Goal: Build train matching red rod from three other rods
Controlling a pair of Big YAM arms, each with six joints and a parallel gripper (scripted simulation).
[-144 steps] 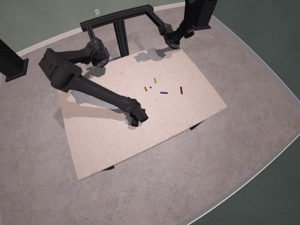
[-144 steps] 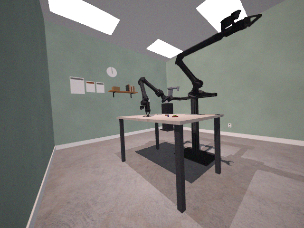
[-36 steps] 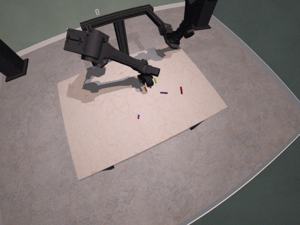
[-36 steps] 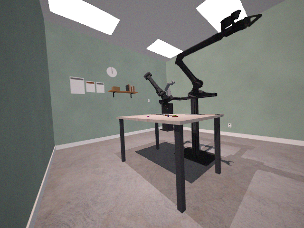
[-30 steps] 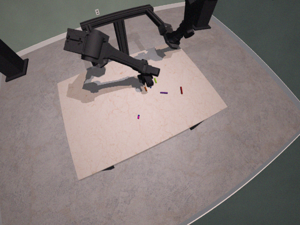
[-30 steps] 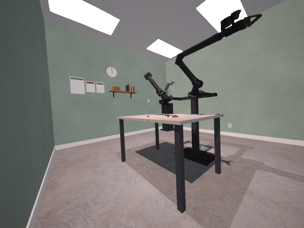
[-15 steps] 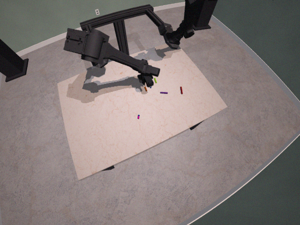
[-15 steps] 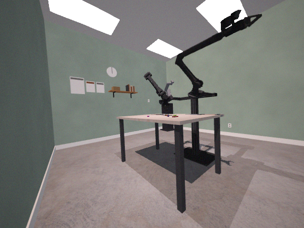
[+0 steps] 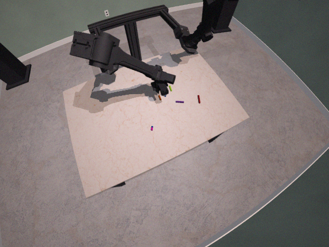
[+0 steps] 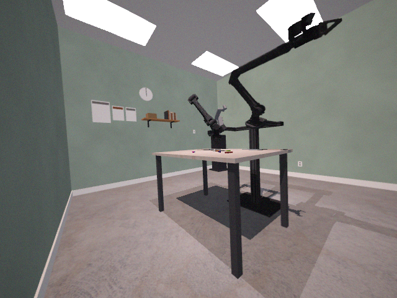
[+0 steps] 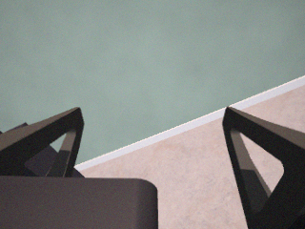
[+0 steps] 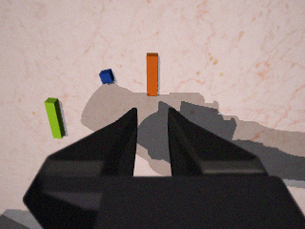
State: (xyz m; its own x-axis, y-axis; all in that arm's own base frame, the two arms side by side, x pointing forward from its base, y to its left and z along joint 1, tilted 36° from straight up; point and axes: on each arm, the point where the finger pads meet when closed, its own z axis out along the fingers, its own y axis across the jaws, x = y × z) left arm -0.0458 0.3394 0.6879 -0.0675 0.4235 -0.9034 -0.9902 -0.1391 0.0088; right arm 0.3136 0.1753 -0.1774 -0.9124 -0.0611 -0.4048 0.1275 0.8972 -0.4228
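The right hand is narrow, with a small gap and nothing in it, and it hangs over the worktop. The left hand is wide, holds nothing and is up high. The magenta rod lies with a small blue rod at its end, touching or almost. Those make three, so the orange rod, a four, should finish the seven of the red rod. I think picking up the orange rod is the job now. It lies flat, just ahead of the right fingers, with its long sides facing them. The hand should go over its middle, be sure the gap is wider than the rod, go down straight and squeeze gently. A crooked squeeze could twist it. The loose blue rod is near, so don't bump it. Keep off the lime rod and the purple rod too. Later, set orange down in line, softly, so the little train isn't pushed apart. I see no box or cup; the rods just lie on the worktop.
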